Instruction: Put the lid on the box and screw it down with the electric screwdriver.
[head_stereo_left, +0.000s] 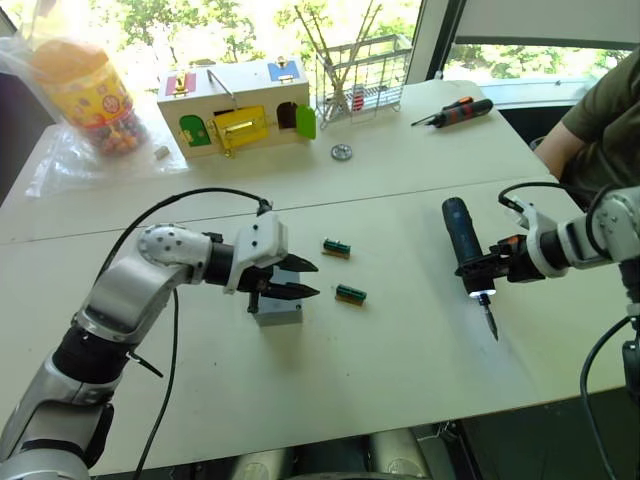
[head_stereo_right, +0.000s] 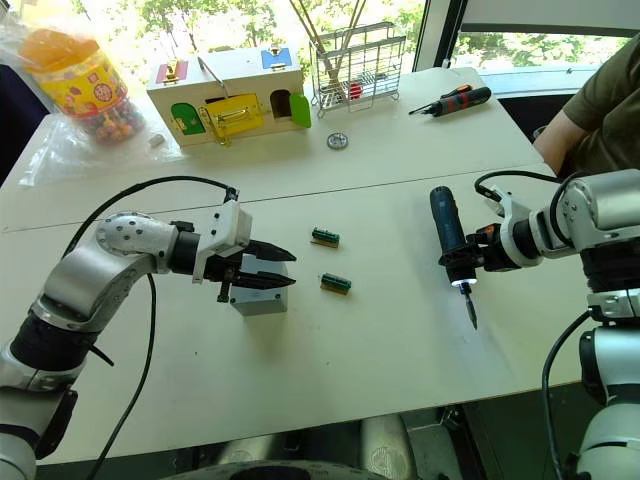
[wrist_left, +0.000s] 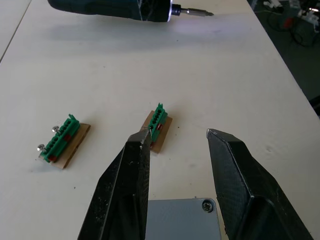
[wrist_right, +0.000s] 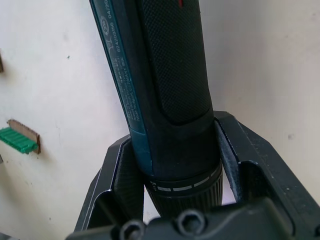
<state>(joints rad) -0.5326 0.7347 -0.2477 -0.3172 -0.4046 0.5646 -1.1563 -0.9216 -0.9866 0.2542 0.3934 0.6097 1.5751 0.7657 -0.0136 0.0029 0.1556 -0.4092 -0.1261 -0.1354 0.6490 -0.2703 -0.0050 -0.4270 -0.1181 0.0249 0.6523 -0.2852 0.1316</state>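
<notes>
your left hand hovers just over the box, its two black fingers spread apart and pinching nothing. the box sits on the table near the middle of the front half, and the lid already lies on top of it; in the left wrist view you can see the grey plate between the fingers with one screw head at its corner.

your right hand is pressed around the electric screwdriver, gripping it near the bit end. the tool is held off to the right, well apart from the box, tilted so the thick dark body points away from you and the thin metal bit points down toward the table and slightly toward you. a small light glows at its nose. in the right wrist view both fingers sit tight against the barrel.

two small green connector blocks lie on the table between the box and the screwdriver, the nearer one just beside your left fingertips.

at the far side you have a wooden toy house, a wire rack, a red-and-black hand screwdriver and a jar of sweets. a person's arm shows at the right edge.
</notes>
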